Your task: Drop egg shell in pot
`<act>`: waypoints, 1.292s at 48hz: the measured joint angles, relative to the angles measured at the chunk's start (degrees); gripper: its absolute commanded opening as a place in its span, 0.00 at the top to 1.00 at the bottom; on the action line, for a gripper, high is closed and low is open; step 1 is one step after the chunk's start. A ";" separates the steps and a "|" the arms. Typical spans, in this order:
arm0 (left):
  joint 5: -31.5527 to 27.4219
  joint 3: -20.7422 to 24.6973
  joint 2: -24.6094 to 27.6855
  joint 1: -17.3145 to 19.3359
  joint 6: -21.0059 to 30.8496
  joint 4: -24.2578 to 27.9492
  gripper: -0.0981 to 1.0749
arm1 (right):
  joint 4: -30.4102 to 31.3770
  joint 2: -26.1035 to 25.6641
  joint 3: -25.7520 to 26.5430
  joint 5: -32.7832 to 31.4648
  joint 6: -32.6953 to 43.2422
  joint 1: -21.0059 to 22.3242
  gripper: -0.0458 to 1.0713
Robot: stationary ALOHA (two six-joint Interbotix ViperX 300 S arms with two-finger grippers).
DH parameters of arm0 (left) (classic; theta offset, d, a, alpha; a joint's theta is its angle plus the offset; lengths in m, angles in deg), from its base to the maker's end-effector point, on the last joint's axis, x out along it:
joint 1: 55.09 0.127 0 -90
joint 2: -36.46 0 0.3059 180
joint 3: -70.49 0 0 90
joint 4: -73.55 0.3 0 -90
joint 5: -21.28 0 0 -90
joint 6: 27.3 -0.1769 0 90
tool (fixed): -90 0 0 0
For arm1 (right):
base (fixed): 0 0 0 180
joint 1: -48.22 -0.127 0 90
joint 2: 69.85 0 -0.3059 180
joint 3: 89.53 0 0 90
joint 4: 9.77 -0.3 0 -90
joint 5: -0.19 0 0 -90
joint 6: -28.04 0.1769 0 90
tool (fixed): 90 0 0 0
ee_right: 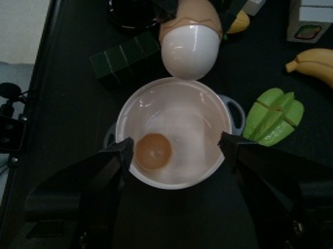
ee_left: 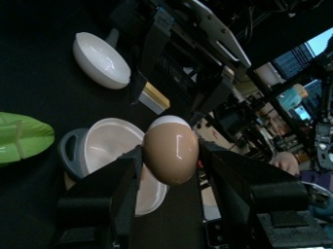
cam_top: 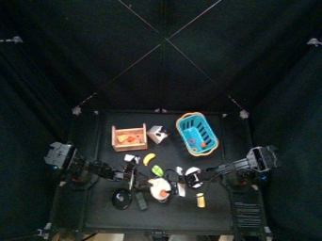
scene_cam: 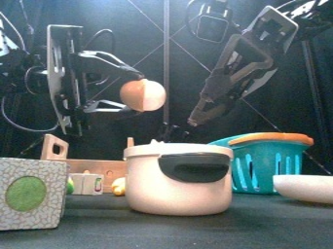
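At the left edge of the front view, a white box with a green disc (scene_cam: 31, 193) is standing on the black table (scene_cam: 260, 233), with a wooden crate (scene_cam: 62, 156) behind it. Further right, the egg shell (scene_cam: 143, 94) is being held in the air by the left gripper (scene_cam: 128, 93), whose jaws are closed around it, just above and slightly left of the pot (scene_cam: 180, 178); the shell is not touching the pot. In the left wrist view the shell (ee_left: 170, 151) is pinched between the two jaws over the pot's open mouth (ee_left: 111, 156). In the right wrist view a yolk (ee_right: 155, 150) is lying inside the pot (ee_right: 178, 126). Right of the pot, the right gripper (scene_cam: 196, 122) is hanging with its jaws spread wide and nothing between them. A blue basket (scene_cam: 267, 163) and a white bowl (scene_cam: 307, 187) are sitting at the right.
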 measured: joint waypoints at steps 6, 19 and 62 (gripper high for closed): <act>0.00 0.00 -0.35 0.18 0.09 0.00 0.41 | 0.00 0.88 0.35 -0.09 0.00 0.00 0.06; 0.00 -0.70 -1.67 0.26 0.00 0.00 0.41 | -0.09 1.05 0.35 -0.09 0.00 -0.18 0.06; 0.00 -10.11 -11.69 3.43 0.09 -0.44 0.41 | -9.93 11.78 14.94 -23.12 -0.26 -4.13 0.06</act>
